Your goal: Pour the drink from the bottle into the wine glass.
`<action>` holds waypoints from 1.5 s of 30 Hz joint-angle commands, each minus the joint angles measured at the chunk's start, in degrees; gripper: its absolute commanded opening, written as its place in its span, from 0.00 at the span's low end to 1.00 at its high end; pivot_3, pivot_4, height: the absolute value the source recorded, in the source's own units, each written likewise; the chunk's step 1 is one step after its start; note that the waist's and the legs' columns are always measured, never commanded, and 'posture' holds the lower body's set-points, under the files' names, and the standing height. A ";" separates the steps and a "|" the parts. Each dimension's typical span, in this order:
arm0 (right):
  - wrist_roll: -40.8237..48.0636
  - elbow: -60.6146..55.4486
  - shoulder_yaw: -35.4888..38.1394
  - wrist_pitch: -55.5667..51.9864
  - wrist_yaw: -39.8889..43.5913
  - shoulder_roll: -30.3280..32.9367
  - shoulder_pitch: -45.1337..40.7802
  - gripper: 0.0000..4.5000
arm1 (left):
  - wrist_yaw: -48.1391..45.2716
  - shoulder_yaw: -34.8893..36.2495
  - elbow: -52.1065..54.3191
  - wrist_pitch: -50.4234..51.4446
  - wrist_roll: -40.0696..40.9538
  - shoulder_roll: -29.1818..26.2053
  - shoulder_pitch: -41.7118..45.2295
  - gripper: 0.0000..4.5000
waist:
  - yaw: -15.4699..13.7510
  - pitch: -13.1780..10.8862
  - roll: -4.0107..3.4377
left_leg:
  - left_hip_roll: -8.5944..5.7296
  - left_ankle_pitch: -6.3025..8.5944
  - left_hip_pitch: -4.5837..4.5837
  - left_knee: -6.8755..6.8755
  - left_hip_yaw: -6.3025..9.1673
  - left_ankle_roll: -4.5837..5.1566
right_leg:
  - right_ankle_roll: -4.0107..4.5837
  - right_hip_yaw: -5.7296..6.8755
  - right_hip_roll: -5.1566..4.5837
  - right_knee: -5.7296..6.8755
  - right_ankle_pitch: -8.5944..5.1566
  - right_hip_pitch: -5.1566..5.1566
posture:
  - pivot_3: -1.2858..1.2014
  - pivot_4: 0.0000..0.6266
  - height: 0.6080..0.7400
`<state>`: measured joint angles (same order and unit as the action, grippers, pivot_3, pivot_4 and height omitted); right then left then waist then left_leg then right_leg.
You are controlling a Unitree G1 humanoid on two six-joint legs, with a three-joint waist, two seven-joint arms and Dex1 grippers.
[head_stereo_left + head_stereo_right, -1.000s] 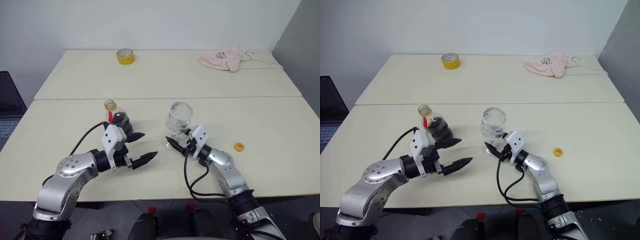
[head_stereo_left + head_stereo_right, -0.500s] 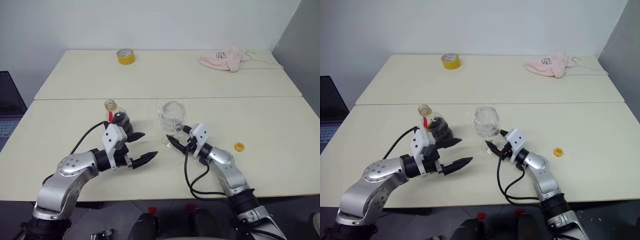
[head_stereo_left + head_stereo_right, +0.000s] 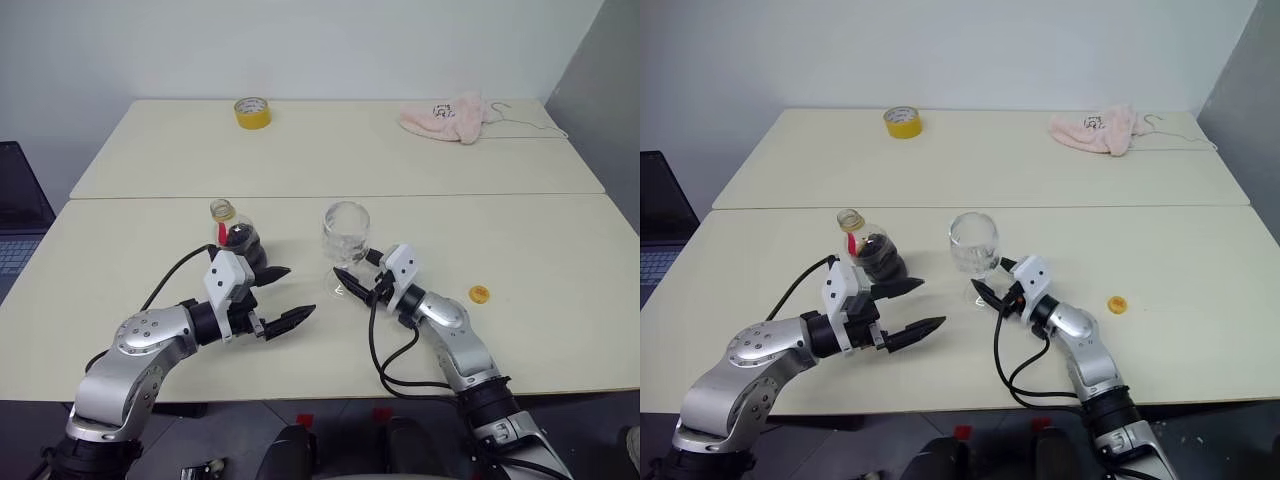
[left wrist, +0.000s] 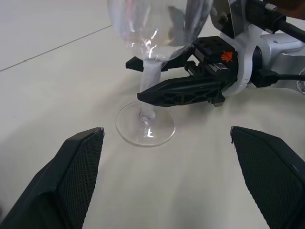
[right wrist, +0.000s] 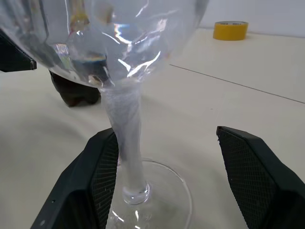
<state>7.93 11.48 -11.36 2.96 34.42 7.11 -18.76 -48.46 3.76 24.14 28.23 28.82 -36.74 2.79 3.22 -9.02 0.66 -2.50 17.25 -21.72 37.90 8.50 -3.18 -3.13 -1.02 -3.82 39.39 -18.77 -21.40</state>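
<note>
The wine glass has shifted, stem between the open right hand fingers.

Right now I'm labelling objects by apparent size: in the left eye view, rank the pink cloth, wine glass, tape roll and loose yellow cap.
1. pink cloth
2. wine glass, close to the cloth, and nearer the camera
3. tape roll
4. yellow cap

Wine glass on table, right of bottle; tape roll far behind.
</note>
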 commanded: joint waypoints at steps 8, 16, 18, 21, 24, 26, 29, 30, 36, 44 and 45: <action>2.93 -10.57 0.66 -6.02 3.44 4.07 3.24 0.76 | 1.19 0.22 1.27 -4.59 -1.46 1.22 -2.54 1.00 | -0.16 0.00 0.00 | -0.01 0.00 -0.01 0.00 0.01 0.00 | 0.00 0.00 -0.01 -0.01 0.00 0.00 | 0.52 0.24 1.00; 4.50 -29.89 0.02 -18.77 8.41 17.37 12.73 0.76 | 6.00 2.64 2.49 -9.11 -2.91 5.03 -6.61 1.00 | -0.84 0.00 -0.02 | -0.02 0.01 -0.05 0.00 0.00 0.01 | 0.00 -0.01 -0.04 -0.09 0.00 0.02 | 0.52 0.24 1.00; 6.26 -34.78 1.15 -21.41 9.09 20.09 14.28 0.76 | 7.24 3.37 3.11 -9.89 -2.89 5.95 -7.85 1.00 | -0.85 0.00 -0.02 | 0.01 0.01 -0.05 0.00 0.00 0.02 | 0.00 -0.01 -0.04 -0.18 0.00 0.05 | 0.52 0.24 1.00; 11.49 -43.27 4.63 -27.38 9.62 23.73 15.92 0.76 | 10.60 5.19 4.78 -10.41 -2.72 7.97 -10.32 1.00 | -1.02 0.00 -0.02 | 0.06 0.02 -0.02 0.00 0.02 0.03 | 0.00 0.02 -0.02 -0.21 0.00 0.10 | 0.52 0.24 1.00; 17.74 -49.02 8.05 -33.07 9.30 25.76 16.37 0.76 | 13.31 6.39 6.71 -10.70 -3.13 9.36 -12.23 1.00 | -1.41 0.01 0.01 | 0.03 0.02 -0.04 0.00 0.02 0.04 | 0.00 0.03 -0.02 -0.31 0.00 0.17 | 0.52 0.24 1.00; 19.97 -51.08 9.52 -35.44 9.06 26.98 16.46 0.76 | 14.02 6.86 8.55 -10.57 -3.01 9.31 -13.20 1.00 | -1.56 0.01 0.02 | 0.02 0.02 -0.04 0.02 0.04 0.04 | -0.01 0.05 -0.03 -0.33 0.00 0.20 | 0.52 0.24 1.00; 22.06 -52.25 10.58 -37.44 9.82 29.20 16.45 0.76 | 12.83 7.86 11.98 -8.60 -0.58 7.17 -14.41 1.00 | -1.59 0.01 0.03 | 0.01 0.03 -0.03 0.03 0.04 0.05 | -0.01 0.06 -0.03 -0.35 0.00 0.24 | 0.52 0.24 1.00; 22.55 -52.24 10.69 -37.82 9.86 29.71 16.37 0.76 | 12.14 8.23 12.75 -7.73 0.55 6.21 -14.78 1.00 | -1.59 0.01 0.02 | 0.01 0.03 -0.04 0.03 0.05 0.05 | -0.01 0.06 -0.03 -0.35 0.00 0.25 | 0.52 0.24 1.00; 26.42 -52.72 11.85 -39.68 11.43 31.96 14.91 0.76 | 8.33 14.18 14.89 -4.72 5.68 -0.15 -16.45 1.00 | -1.54 0.00 0.02 | 0.03 0.03 -0.02 0.00 -0.01 0.06 | -0.01 0.04 0.01 -0.34 0.00 0.24 | 0.52 0.24 1.00; 34.86 -53.63 15.83 -41.77 12.23 33.90 9.89 0.76 | 13.92 17.43 13.33 -5.21 4.78 3.37 -19.03 1.00 | -1.56 0.00 0.03 | 0.04 0.05 -0.02 0.00 -0.01 0.08 | -0.01 0.06 0.01 -0.39 0.00 0.26 | 0.52 0.24 1.00; 35.45 -53.82 15.86 -42.13 11.92 34.01 9.26 0.76 | 15.82 17.24 12.54 -5.50 4.13 4.94 -18.49 1.00 | -1.58 -0.01 0.05 | 0.04 0.05 -0.03 0.01 0.00 0.08 | -0.01 0.07 0.01 -0.39 0.00 0.26 | 0.52 0.24 1.00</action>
<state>41.18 -40.20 3.33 -38.79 46.19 40.60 -8.54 -35.02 20.39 36.18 23.79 33.73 -32.90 -16.13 1.65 -9.03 0.72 -2.45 17.29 -21.74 37.92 8.51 -3.10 -3.13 -0.94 -3.82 39.00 -18.77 -21.13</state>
